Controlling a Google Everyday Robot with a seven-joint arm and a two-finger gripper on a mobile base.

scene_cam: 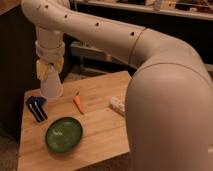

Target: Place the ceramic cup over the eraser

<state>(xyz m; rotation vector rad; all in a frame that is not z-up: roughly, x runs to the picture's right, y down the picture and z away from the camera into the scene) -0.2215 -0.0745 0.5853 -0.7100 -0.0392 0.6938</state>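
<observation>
The white ceramic cup [51, 86] hangs upside down from my gripper [48, 74], which is shut on it. The cup is above the table's back left part, just right of and behind the eraser [36, 108]. The eraser is a dark blue block with white stripes and lies near the table's left edge. The cup is apart from the eraser.
On the wooden table [100, 130] lie a small orange carrot [79, 103] in the middle, a green bowl [64, 134] at the front left and a whitish tube-like object [117, 105] at the right. My large white arm [165, 100] covers the right side.
</observation>
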